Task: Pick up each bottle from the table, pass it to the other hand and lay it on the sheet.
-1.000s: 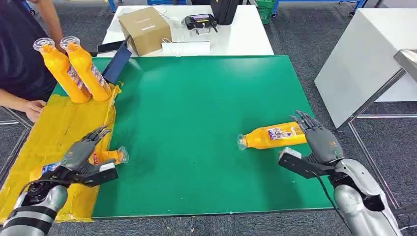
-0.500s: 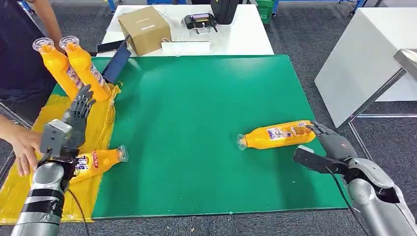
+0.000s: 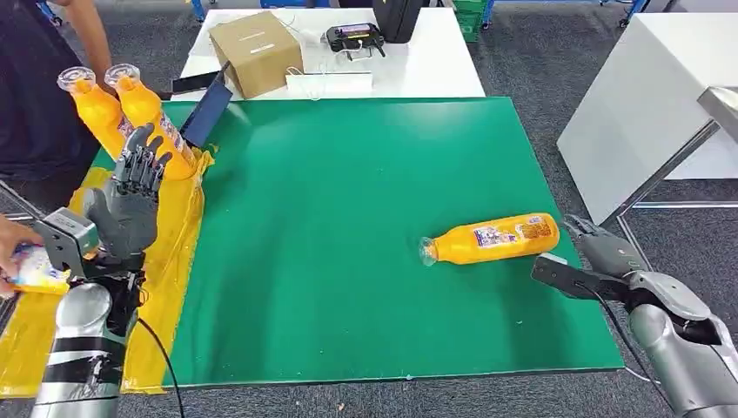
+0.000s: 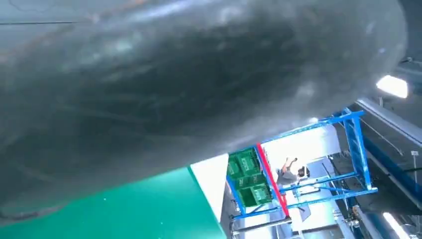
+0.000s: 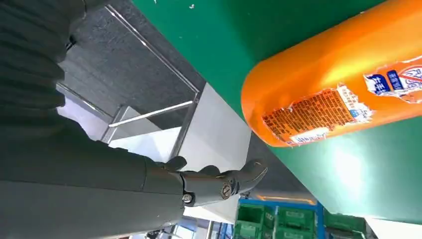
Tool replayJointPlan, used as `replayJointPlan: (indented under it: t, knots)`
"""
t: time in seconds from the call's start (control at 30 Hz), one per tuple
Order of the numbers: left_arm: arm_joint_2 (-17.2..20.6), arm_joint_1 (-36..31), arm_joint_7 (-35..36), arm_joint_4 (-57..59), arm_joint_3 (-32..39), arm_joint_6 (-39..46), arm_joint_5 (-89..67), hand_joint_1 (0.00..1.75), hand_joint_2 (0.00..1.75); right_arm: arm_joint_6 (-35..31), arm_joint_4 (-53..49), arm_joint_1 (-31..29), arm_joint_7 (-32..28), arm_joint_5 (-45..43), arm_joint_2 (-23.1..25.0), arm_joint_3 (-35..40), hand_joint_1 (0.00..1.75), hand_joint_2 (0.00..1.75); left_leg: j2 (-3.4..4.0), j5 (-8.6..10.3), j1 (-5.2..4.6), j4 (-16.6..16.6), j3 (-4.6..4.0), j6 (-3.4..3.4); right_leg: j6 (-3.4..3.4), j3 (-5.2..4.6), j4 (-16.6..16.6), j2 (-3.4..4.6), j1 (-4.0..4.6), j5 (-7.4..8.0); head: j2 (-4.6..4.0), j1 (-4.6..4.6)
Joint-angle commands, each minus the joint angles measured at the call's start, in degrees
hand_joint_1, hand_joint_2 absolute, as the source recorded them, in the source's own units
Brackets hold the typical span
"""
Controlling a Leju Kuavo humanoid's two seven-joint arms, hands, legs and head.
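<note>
One bottle (image 3: 490, 239) lies on its side on the green worktop (image 3: 348, 218), well apart from the yellow sheet (image 3: 170, 252) at the robot's left; its long axis runs nearly across the worktop, slightly tilted, with the clear cap end toward the sheet and the broad base toward the robot's right.

The right hand (image 3: 603, 246) sits just beside that base, off the worktop's right edge and a little nearer the robot than the bottle; its fingers look loosely spread and hold nothing, and in the right wrist view the bottle (image 5: 343, 84) stands clear of the fingertips (image 5: 251, 172) with a visible gap, so there is no contact.

The left hand (image 3: 129, 209) is raised over the sheet, palm toward the camera, fingers apart and empty; it is far from the lying bottle; the right hand is plainly the nearer one.

So the pick likely falls to the right hand; it would need to travel leftward and slightly away from the robot, coming onto the bottle across its long axis near the base end, then carry it toward the left hand for the pass.

Two more bottles (image 3: 130, 113) stand leaning at the sheet's far corner, just beyond the left hand; a person's hand (image 3: 13, 252) at the sheet's left edge holds a further bottle (image 3: 39, 272); a cardboard box (image 3: 254, 50) rests on the white table (image 3: 435, 70) behind.
</note>
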Motion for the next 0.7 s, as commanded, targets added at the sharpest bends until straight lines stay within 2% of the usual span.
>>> replayJointPlan:
  t: [0.03, 0.17, 0.53, 0.7]
  knots:
    - [-0.6, 1.2, 0.4, -3.4, -3.0, -0.2, 0.9, 0.00, 0.00, -1.3, 5.8, -4.8, -0.1, 3.1, 2.0, 4.2, 0.00, 1.75, 0.04, -0.08, 0.06, 0.0, 0.17, -0.06, -0.09, 0.16, 0.0, 0.35, 0.03, -0.02, 0.00, 0.00]
    - [-0.3, 1.2, 1.1, -3.8, -3.3, -0.3, 2.2, 0.00, 0.00, -1.5, 9.7, -9.2, 0.2, 5.2, 3.8, 7.3, 0.00, 1.75, 0.19, -0.07, 0.03, 0.0, 0.14, -0.06, -0.09, 0.11, 0.0, 0.44, 0.02, 0.03, 0.00, 0.00]
    - [-1.5, 2.0, -0.2, -2.9, -2.5, 0.0, 4.5, 0.00, 0.00, -4.7, 21.7, -16.0, -0.1, 8.6, 8.0, 11.6, 0.00, 1.75, 0.14, -0.07, 0.03, -0.1, 0.31, -0.06, -0.10, 0.27, -0.1, 0.44, 0.01, 0.00, 0.00, 0.00]
    - [-1.3, 1.9, -0.2, -2.9, -2.4, -0.1, 4.6, 0.00, 0.00, -4.7, 22.0, -16.3, -0.2, 8.6, 8.1, 11.7, 0.00, 1.75, 0.07, -0.03, 0.03, 0.0, 0.15, -0.04, -0.08, 0.15, 0.0, 0.28, 0.02, 0.01, 0.00, 0.00]
